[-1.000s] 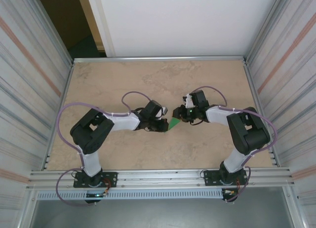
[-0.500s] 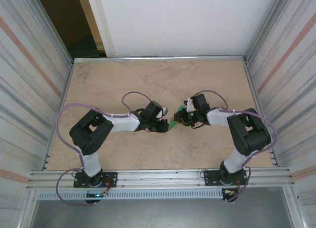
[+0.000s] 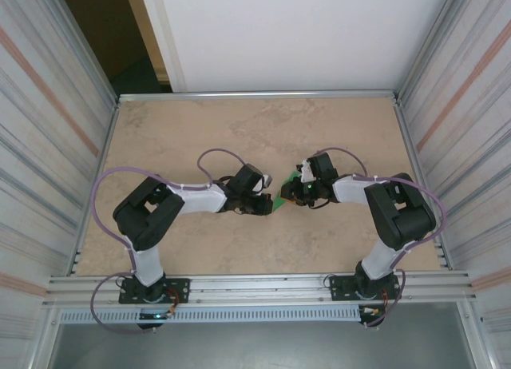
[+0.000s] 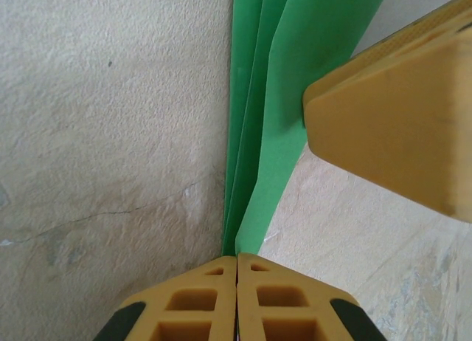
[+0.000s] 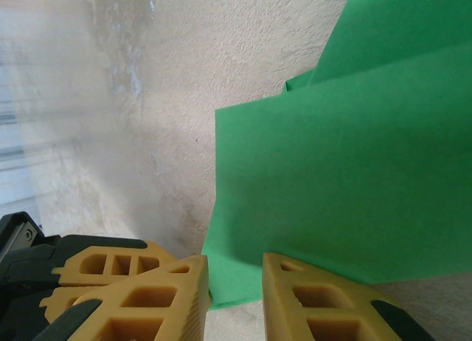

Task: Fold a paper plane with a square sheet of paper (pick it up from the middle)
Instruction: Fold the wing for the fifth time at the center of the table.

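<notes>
The bright green sheet of paper [image 3: 279, 202] is folded into long layered flaps and hangs between the two grippers above mid-table. Whether it has the paper plane's dart shape I cannot tell. My left gripper [image 3: 267, 204] is shut on the paper's narrow end; in the left wrist view [image 4: 237, 256] its jaws meet right at the fold of the green layers [image 4: 273, 97]. One right fingertip [image 4: 391, 127] presses the flap's edge from the upper right. My right gripper [image 5: 236, 271] stands open, a wide flap [image 5: 346, 171] just beyond its tips, the left gripper's fingers [image 5: 96, 266] close beside it.
The beige stone-patterned table [image 3: 239, 129] stretches behind and in front of the grippers. Ribbed metal walls [image 3: 48, 145] close both sides, and an aluminium rail [image 3: 263, 287] runs along the near edge by the arm bases.
My right gripper has moved a little toward the near edge, and about as much green paper shows from above. The left arm has stayed put.
</notes>
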